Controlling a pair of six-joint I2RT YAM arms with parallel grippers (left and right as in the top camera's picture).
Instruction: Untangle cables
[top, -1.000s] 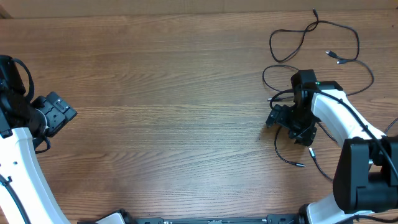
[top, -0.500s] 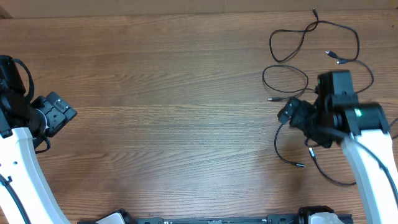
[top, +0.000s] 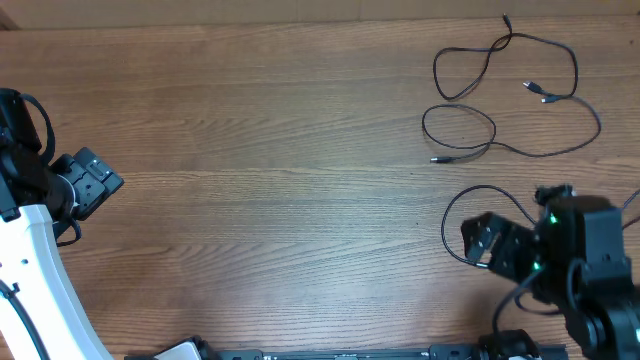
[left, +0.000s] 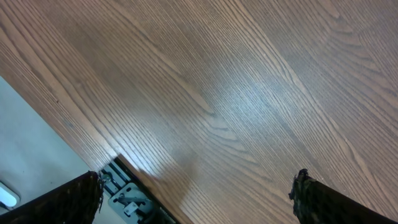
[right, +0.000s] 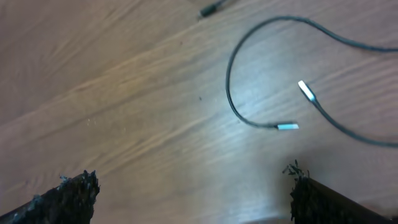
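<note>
The wooden worktop (top: 280, 150) fills nearly everything I see; my white left arm (top: 30, 250) runs up its left edge, and my dark right arm (top: 600, 270) sits in the lower right corner; my left fingers (top: 98, 180) stand spread wide and empty over plain wood, well apart from any cord; my right fingers (top: 482, 240) are parted just as wide and grip nothing; the cables lie on the right part of the worktop, with a long looped cable (top: 576, 62) spread loosely near the far right corner; a second cable (top: 484, 188) arcs just beside my right fingers, apart from the looped one and partly hidden under my arm; in my right wrist view that arc ends in a silvery plug (right: 287, 126); another silvery plug (right: 305, 91) lies near it, not touching; whether the two belong to one cord I cannot tell.
</note>
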